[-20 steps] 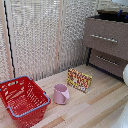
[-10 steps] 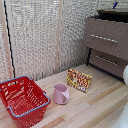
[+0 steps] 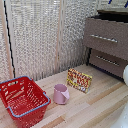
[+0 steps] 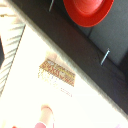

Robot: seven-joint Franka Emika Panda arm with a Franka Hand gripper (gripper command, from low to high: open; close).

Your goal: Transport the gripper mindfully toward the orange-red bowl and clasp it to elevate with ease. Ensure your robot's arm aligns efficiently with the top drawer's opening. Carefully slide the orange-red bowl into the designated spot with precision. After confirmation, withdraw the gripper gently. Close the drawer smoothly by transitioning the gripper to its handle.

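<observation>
Only the arm has shifted since earlier. The robot's arm (image 3: 125, 75) shows only at the exterior view's right edge; the hand is open. The orange-red bowl (image 4: 87, 11) sits in the dark dresser's open top drawer, seen from the wrist view.

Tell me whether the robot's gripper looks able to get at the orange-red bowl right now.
Probably yes: the wrist view shows the small round orange-red plastic bowl lying uncovered on a dark surface, nothing over it.
</observation>
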